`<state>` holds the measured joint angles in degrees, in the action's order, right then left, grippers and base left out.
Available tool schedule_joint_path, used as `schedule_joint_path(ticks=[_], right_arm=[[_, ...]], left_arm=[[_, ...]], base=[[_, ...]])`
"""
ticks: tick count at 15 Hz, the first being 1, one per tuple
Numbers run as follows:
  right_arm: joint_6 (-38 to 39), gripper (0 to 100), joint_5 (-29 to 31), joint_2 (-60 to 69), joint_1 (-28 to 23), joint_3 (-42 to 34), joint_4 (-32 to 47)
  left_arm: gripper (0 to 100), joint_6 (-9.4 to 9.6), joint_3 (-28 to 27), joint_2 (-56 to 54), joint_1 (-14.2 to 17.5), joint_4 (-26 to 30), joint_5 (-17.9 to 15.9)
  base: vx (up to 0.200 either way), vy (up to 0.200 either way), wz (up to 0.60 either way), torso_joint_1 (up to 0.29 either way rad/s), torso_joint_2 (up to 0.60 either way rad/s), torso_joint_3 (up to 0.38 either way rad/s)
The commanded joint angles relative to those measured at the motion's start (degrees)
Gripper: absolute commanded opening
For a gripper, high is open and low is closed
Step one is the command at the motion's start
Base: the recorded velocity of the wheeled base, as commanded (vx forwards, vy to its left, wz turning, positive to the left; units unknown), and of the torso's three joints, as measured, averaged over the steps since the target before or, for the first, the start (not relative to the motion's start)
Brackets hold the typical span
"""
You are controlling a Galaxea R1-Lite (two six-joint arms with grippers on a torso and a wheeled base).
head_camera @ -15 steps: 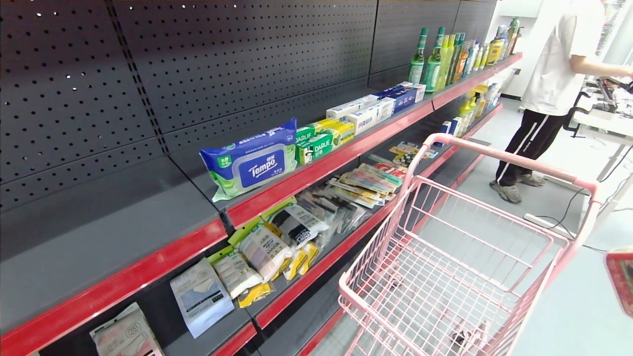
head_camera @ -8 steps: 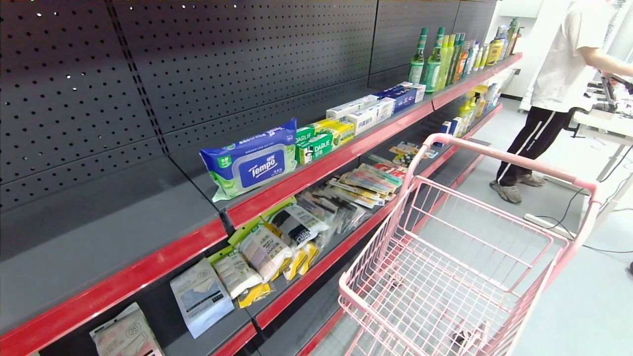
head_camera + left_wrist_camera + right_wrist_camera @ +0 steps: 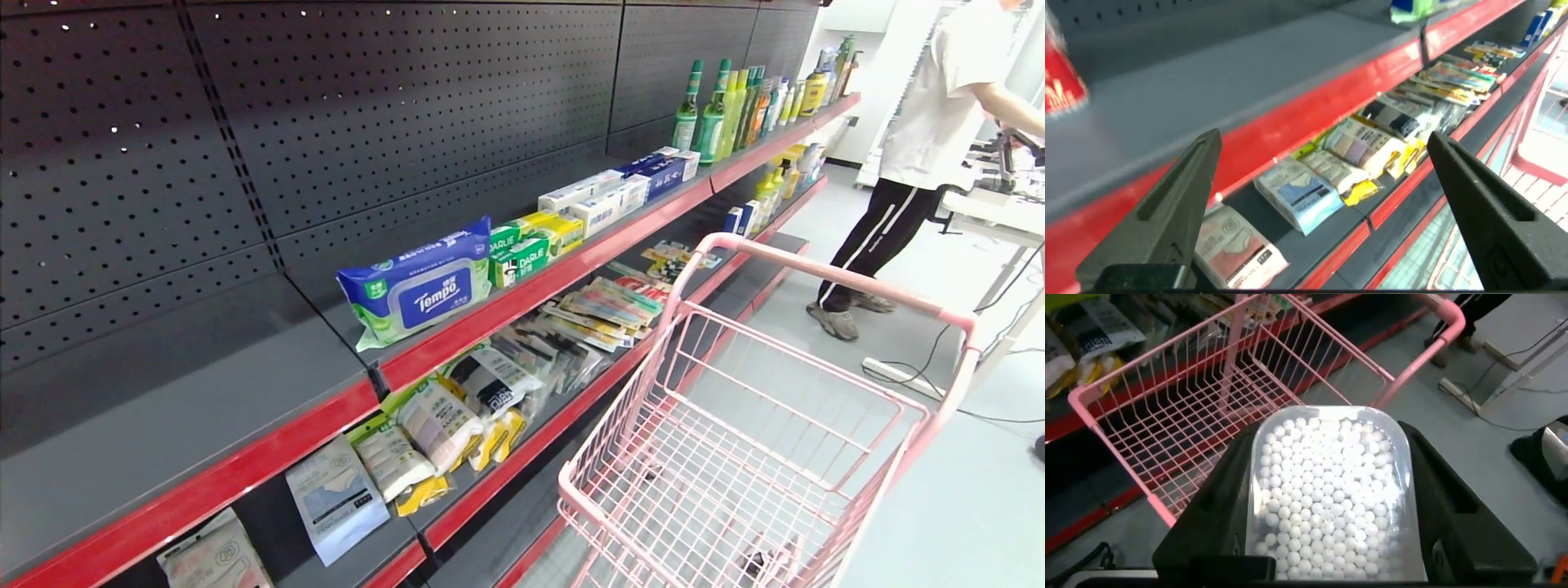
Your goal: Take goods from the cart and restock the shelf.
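The pink wire cart [image 3: 816, 273] stands in front of the shelf [image 3: 163, 392], whose upper board is bare grey at the near end. My right gripper [image 3: 1331, 510] is shut on a clear tub of small white beads [image 3: 1331, 482], held above the floor on the near side of the cart [image 3: 1167, 425]. My left gripper [image 3: 1323, 220] is open with nothing between its fingers, and faces the shelf's red front edge [image 3: 1290, 114] and the packs on the lower board [image 3: 1298, 192]. A blurred red thing [image 3: 1057, 77] sits on the upper board.
A blue wipes pack [image 3: 416, 286], green and yellow boxes [image 3: 531, 245], white boxes and green bottles [image 3: 718, 106] line the upper board farther along. Bagged goods [image 3: 441, 425] crowd the lower board. Cables [image 3: 922, 371] cross the floor beyond the cart.
A red thing at the head view's right edge a second ago has left the picture. The head camera has shifted a little, so the whole scene sits slightly lower.
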<state>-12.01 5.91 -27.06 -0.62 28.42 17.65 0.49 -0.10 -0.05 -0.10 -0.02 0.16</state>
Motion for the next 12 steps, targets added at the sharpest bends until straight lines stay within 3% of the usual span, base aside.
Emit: schedule_joint_path(ticks=[1,12], right_arm=[[0.0,0,0.0,-0.4,0.0,-0.1,-0.1],[-0.1,0,-0.1,-0.4,0.1,-0.1,-0.1]], left_arm=[[100,-0.05,0.0,0.0,0.0,0.0,0.0],[100,-0.14,0.0,0.0,0.0,0.0,0.0]], base=[[0.000,0.000,0.00,0.222,-0.55,-0.320],[0.000,0.000,0.00,0.172,-0.39,-0.220]])
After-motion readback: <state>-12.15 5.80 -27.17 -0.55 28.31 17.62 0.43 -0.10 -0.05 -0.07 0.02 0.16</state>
